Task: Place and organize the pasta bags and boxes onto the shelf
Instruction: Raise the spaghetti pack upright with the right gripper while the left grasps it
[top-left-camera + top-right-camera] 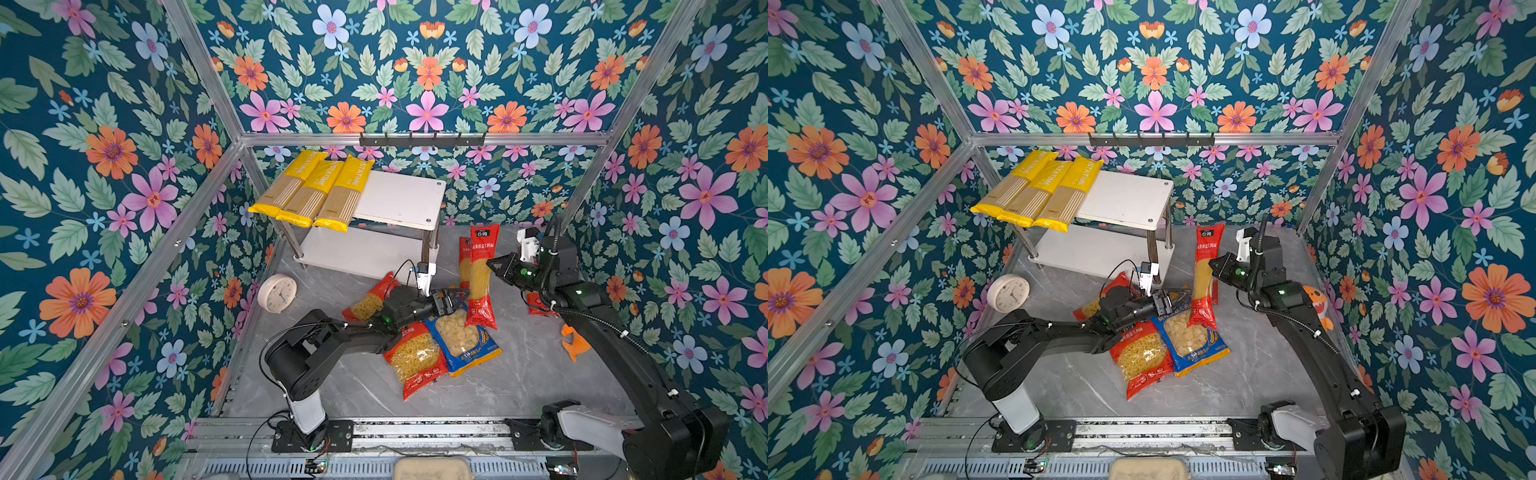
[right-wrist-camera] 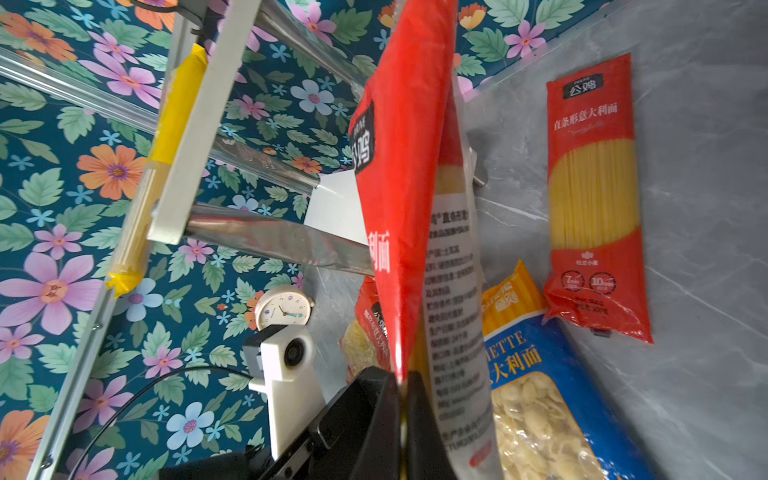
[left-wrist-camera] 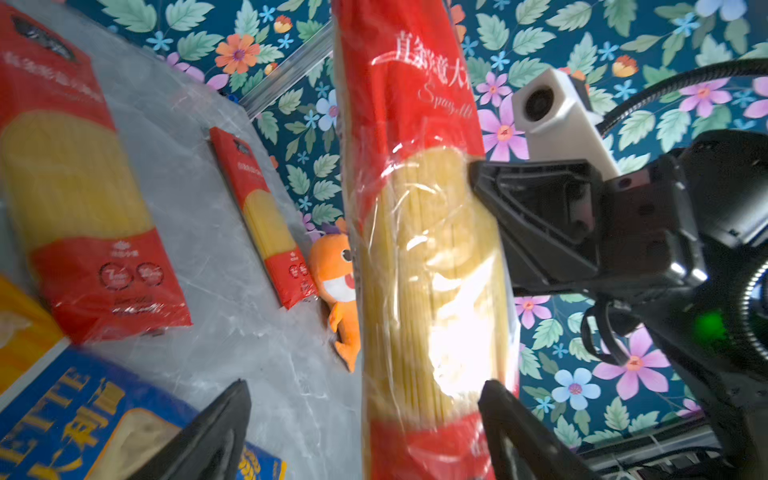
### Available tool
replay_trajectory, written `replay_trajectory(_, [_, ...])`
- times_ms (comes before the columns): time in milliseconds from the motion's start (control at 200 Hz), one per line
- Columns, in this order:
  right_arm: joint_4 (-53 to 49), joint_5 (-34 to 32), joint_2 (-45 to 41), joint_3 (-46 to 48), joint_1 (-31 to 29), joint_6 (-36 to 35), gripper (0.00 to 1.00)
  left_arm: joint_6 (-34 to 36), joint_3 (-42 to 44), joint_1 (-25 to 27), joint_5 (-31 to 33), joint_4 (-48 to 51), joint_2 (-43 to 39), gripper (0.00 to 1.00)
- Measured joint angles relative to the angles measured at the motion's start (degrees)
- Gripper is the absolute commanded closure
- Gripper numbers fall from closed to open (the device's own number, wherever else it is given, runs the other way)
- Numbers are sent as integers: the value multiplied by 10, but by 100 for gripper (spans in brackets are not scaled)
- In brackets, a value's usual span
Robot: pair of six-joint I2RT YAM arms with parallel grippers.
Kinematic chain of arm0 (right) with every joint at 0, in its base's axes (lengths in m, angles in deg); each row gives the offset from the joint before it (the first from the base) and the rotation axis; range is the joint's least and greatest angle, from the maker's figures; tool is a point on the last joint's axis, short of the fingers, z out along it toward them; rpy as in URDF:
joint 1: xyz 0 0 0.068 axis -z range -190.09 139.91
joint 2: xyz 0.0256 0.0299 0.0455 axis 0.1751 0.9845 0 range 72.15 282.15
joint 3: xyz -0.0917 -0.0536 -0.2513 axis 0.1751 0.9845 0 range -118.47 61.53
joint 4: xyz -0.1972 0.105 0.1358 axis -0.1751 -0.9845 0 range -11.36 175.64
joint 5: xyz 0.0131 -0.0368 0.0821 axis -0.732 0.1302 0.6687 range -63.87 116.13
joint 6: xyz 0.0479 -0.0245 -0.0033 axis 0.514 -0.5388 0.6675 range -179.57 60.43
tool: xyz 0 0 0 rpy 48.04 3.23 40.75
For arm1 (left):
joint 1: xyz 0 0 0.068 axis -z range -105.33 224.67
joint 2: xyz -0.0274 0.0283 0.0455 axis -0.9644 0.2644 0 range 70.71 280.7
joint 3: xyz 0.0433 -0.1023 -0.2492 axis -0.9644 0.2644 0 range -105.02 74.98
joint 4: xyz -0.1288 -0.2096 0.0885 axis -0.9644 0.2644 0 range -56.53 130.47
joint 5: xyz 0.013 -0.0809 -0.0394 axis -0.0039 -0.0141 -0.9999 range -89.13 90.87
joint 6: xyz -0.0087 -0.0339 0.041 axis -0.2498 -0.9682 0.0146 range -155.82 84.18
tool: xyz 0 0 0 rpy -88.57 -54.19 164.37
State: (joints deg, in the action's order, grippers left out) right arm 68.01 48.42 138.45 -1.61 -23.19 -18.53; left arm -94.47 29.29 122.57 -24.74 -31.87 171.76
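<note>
The right gripper [image 2: 401, 386] is pressing its fingers [image 2: 374, 399] together on the edge of a long red spaghetti pack [image 1: 481, 274]. It is gripping the pack about halfway up and holding it upright above the table [image 1: 519, 374]. The left gripper [image 1: 462, 296] is holding its fingers [image 3: 224, 419] wide apart, low beside the same pack. In the left wrist view one finger is showing on each side of the pack's lower part, and I cannot tell whether either is touching it.

The pack's bottom end is hanging just over a blue bag [image 1: 465, 340], which is lying flat beside a red bag [image 1: 415, 357] of short pasta. Another red bag [image 1: 368, 301] is lying partly under the left arm. A second red pack [image 1: 464, 257] is lying flat just behind the held one, and a third red pack [image 1: 538, 305] is showing under the right arm.

The shelf [image 1: 399, 199] is standing at the back, with three yellow packs [image 1: 316, 189] lying side by side on the left end of its top board.
</note>
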Motion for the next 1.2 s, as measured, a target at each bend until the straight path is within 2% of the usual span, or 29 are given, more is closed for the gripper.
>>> replay_trajectory(170, [7,-1,-21,1,-2,23,100,-57,-16,10,-19,-79,35,11])
replay_trajectory(395, [16,4,-42,17,-2,56,100,-90,-40,28,-30,-142,52,14])
replay_trajectory(575, [22,8,-45,18,-2,69,100,-116,-61,37,-35,-167,81,19])
replay_trajectory(795, [42,15,-47,29,-2,80,100,-130,-71,39,-42,-186,94,17])
replay_trajectory(1200, [71,20,-53,50,-2,84,100,-144,-71,38,-44,-190,92,44])
